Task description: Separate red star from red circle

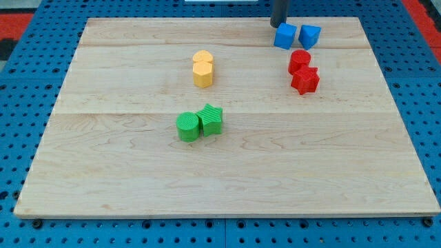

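Observation:
The red circle (300, 60) and the red star (305, 80) sit touching at the view's upper right, the circle just above the star. My tip (277, 25) is at the view's top edge, touching or just above the top left of a blue cube (284, 35). It stands up and to the left of the red circle, with the blue cube between them.
A second blue block (309, 34) sits right of the blue cube. Two yellow blocks (202, 69) sit touching at centre-left top. A green circle (186, 127) and a green star (211, 119) touch near the middle. The wooden board (344, 172) lies on a blue pegboard.

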You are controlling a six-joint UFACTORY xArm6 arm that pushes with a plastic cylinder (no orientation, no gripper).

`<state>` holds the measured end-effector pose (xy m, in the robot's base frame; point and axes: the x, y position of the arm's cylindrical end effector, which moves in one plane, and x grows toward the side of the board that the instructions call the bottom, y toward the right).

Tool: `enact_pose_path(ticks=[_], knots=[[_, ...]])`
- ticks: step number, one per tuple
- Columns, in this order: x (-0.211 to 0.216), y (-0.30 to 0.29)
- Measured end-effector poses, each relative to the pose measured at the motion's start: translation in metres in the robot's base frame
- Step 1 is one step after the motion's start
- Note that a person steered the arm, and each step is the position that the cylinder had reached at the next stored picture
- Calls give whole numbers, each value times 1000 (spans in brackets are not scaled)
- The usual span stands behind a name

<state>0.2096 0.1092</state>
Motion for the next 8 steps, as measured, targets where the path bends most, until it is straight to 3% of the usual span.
enact_pose_path(ticks=[3, 4, 5, 6, 8], knots=[[28, -61], [98, -58], [135, -34], [159, 1], [166, 3]])
